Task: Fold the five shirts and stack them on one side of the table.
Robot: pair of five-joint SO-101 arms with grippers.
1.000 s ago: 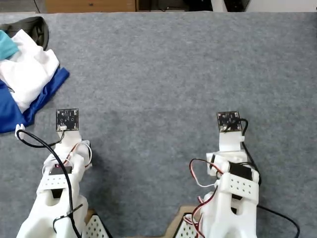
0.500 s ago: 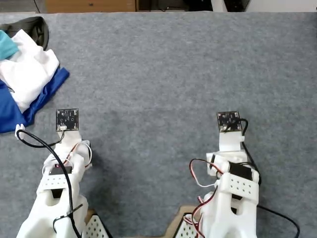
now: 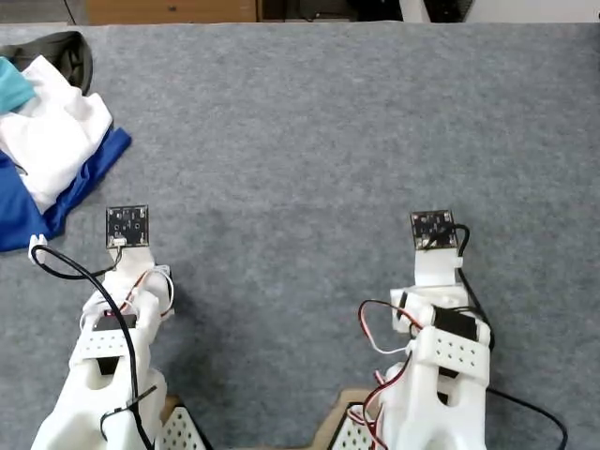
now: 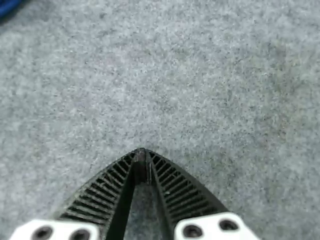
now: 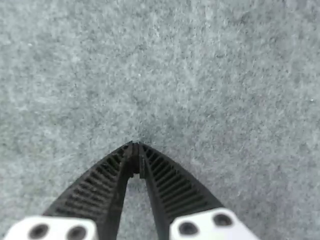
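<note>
At the near table edge both arms sit parked, unmoved over the last second | left gripper [image 4: 141, 156] and right gripper [image 5: 135, 149] clenched, empty, above grey felt table [image 3: 309, 131] | crumpled heap of white, blue, teal and dark shirts [image 3: 52, 131] at far-left corner, seemingly unfolded | folding not begun

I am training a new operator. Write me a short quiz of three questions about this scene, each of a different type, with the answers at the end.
1. True or false: the left end effector is shut and holds nothing.
2. Choose one: what colour is the shirt that lies over the blue shirt? A) white B) yellow C) red
3. Fill the gap: the blue shirt lies nearer to the ___ end effector.

Key
1. True: its tips meet over bare grey cloth.
2. A: the white shirt.
3. left
</note>
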